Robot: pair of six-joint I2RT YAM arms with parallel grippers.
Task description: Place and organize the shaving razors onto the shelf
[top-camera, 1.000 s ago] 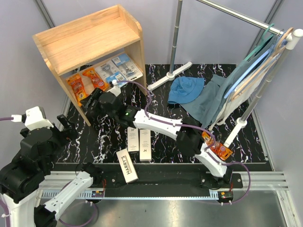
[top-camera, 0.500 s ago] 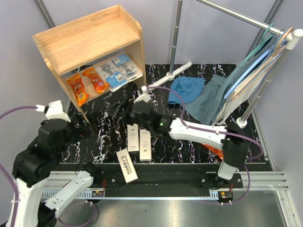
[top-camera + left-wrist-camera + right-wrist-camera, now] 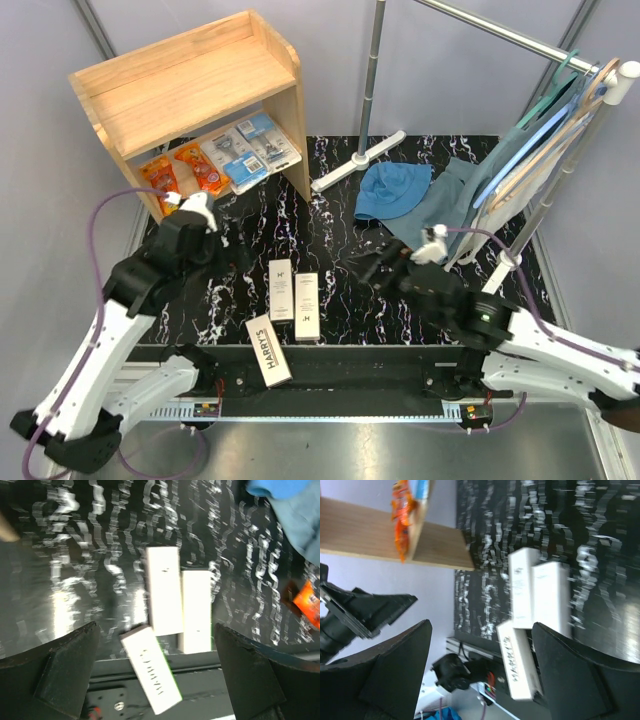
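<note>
On the marbled worktop (image 3: 330,235), three white Harry's boxes (image 3: 282,290)
Two abreast, one askew; left claw (image 3: 155,626) and right claw (image 3: 481,625) gape empty.

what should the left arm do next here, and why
Likely lower the left claw onto the left white box of the side-by-side pair and close on it. The claw hangs open and empty above that pair, which lies on the table, while orange packs and blue packs already sit in the shelf.

Marbled table (image 3: 335,228), three white boxes (image 3: 282,289) on it
</note>
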